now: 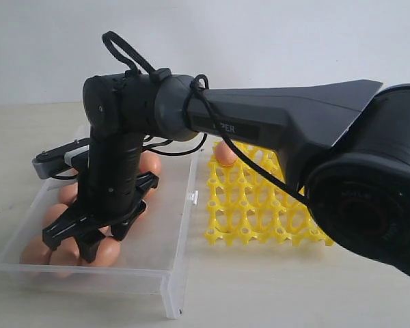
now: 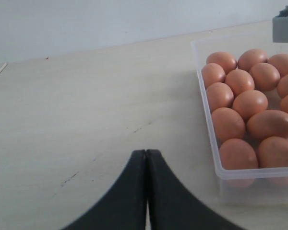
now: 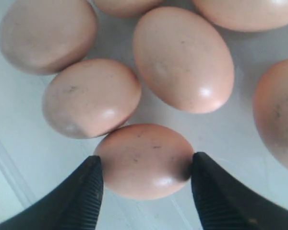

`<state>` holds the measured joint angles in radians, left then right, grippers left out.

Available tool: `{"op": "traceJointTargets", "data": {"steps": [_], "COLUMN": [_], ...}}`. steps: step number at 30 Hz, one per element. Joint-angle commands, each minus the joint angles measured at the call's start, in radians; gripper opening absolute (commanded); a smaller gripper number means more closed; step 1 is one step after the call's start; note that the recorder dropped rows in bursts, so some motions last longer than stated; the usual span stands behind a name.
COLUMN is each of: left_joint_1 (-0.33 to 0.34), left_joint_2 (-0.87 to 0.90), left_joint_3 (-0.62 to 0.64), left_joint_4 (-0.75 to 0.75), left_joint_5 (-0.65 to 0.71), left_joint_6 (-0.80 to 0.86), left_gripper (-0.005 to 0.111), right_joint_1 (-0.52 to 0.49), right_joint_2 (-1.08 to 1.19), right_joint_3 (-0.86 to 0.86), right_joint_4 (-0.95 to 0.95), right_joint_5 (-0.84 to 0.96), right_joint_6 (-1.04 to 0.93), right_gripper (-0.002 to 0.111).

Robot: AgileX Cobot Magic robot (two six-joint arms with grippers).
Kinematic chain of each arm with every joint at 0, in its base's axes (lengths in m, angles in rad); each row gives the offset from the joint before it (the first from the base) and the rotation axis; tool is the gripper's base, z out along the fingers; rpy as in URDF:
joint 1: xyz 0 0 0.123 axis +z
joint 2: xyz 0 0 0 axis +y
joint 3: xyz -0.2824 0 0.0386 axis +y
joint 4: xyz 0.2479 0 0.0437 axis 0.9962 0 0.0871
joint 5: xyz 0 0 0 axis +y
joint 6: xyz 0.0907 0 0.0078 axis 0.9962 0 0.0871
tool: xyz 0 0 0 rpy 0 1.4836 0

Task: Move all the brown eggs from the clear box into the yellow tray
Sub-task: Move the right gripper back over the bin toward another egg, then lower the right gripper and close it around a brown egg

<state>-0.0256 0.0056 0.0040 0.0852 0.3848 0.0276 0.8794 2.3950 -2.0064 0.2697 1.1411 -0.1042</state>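
The brown eggs (image 2: 249,103) lie packed close in the left part of the clear box (image 1: 89,271), many touching their neighbours, while the right part of the box floor is bare. One of them, the pinched egg (image 3: 144,160), rests on the box floor by the near wall, about midway along it. It lies lengthwise between the two ribbed black fingers (image 3: 86,191) of the right gripper (image 1: 89,239), and each fingertip appears to touch one end of the shell, so the jaws stand wide but closed on it. Another egg touches it on its left side. The right arm reaches across from the right of the scene, over the yellow tray (image 1: 260,212), and bends down into the box. The tray lies just right of the box, close to the box's small clasp tab (image 1: 193,197). A single egg (image 1: 225,154) sits in a cup at the tray's far left corner, and the other cups that show hold nothing. The left gripper (image 2: 146,158) hangs over the pale wooden table (image 2: 86,96) outside the box, apart from its wall, with its two fingers pressed together and holding nothing.
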Motion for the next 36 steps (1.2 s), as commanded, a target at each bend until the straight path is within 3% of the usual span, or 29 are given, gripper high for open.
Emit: {"op": "traceJointTargets", "data": {"steps": [1,3,6,12,16,24,36], "left_joint_1": [-0.005,-0.005,-0.005,-0.005,-0.005,-0.005,-0.005], "left_joint_2": [-0.006,-0.006,-0.006,-0.006,-0.006,-0.006,-0.006], "left_joint_3": [-0.004,-0.004,-0.004,-0.004,-0.004,-0.004,-0.004], "left_joint_4": [-0.005,-0.005,-0.005,-0.005,-0.005,-0.005,-0.005], "left_joint_5": [-0.006,-0.006,-0.006,-0.006,-0.006,-0.006,-0.006], "left_joint_6": [-0.003,-0.003,-0.003,-0.003,-0.003,-0.003,-0.003], "left_gripper": [0.000,0.000,0.000,0.000,0.000,0.000,0.000], "right_joint_1": [0.003,0.003,0.003,0.003,0.003,0.003,-0.032], "right_joint_2": [0.014,0.014,0.014,0.003,-0.023,-0.069,-0.073], "right_joint_3": [0.012,0.012,0.012,0.012,0.012,0.012,0.012], "right_joint_4": [0.027,0.027,0.027,0.023,0.007,-0.090,-0.170], "right_joint_5": [-0.042,-0.046,-0.048,-0.041,-0.043,-0.155,-0.221], "right_joint_6": [0.011,0.010,-0.050,-0.087,-0.132,-0.139,-0.265], "right_gripper": [0.045,0.032,0.002,0.000,0.007,0.052,0.053]}}
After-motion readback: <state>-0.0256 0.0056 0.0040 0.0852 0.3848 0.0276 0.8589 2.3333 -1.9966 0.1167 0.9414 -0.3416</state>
